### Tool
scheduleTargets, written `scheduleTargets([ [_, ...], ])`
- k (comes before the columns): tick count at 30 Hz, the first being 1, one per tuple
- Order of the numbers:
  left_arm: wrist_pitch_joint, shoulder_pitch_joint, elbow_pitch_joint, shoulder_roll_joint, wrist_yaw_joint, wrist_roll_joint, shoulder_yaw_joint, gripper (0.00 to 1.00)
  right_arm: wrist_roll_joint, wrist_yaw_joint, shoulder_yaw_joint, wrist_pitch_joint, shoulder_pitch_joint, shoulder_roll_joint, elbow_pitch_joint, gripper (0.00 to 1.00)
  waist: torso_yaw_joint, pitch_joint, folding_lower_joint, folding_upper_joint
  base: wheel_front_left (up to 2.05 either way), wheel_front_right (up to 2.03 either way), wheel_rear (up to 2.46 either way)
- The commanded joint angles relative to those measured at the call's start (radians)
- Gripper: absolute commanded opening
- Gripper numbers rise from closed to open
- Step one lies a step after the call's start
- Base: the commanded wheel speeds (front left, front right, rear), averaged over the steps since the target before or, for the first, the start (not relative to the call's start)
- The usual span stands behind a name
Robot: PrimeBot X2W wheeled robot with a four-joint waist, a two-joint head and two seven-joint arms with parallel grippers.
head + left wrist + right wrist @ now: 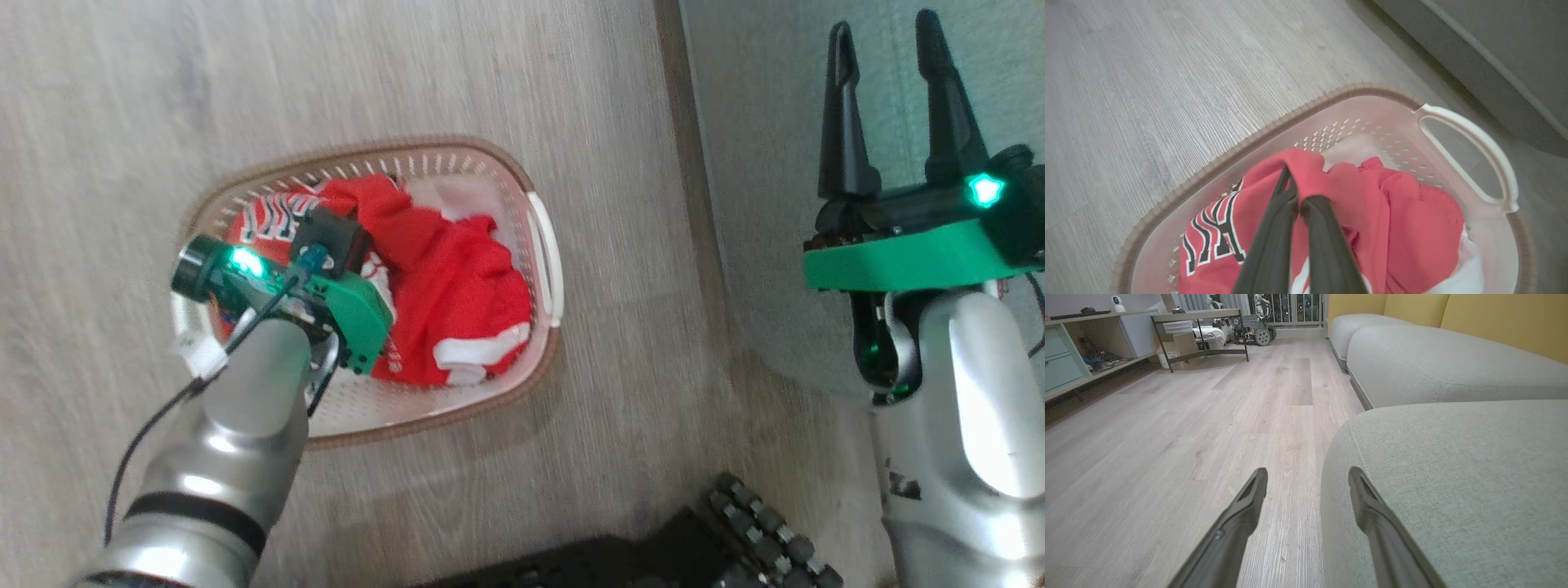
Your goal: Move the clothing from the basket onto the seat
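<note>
While the clothing (457,286) lies heaped in the basket (392,408), the entries stand thus. Item one: my left gripper (1299,192), reaching down into the basket, jaws closed on a raised fold of the red fabric. Item two: clothing, red with white striped trim, black-and-white lettering on its left part, all of it inside the basket. Item three: basket, white perforated wall, brown rim, white handle at its right end, standing on the wood floor (245,82) to the left of the seat (759,163) and apart from it. Item four: my right gripper (884,28), jaws open and empty, held above the seat's left edge, one finger over floor, the other over grey-green cushion.
</note>
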Motion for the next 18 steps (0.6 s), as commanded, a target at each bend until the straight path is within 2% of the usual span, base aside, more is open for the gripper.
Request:
scheduleTargets([
  [1,-0.010,0.037,-0.046,0.010,-0.006,-0.019,0.024,0.00,-0.013,0.007,0.008,-0.009,0.040,-0.008,-0.014,1.00,0.033,-0.072,0.0000,-0.0001,0.00,0.00,0.00],
  [12,-0.010,0.139,-0.194,-0.012,-0.034,-0.112,0.044,0.00,-0.059,0.007,-0.023,-0.009,0.147,-0.008,0.086,1.00,0.115,-0.333,0.0000,-0.0001,0.00,0.00,0.00],
  [18,-0.010,0.165,-0.248,-0.022,-0.048,-0.144,0.030,0.00,-0.076,0.007,-0.039,-0.009,0.248,-0.008,0.134,1.00,0.161,-0.512,0.0000,-0.0001,0.00,0.00,0.00],
])
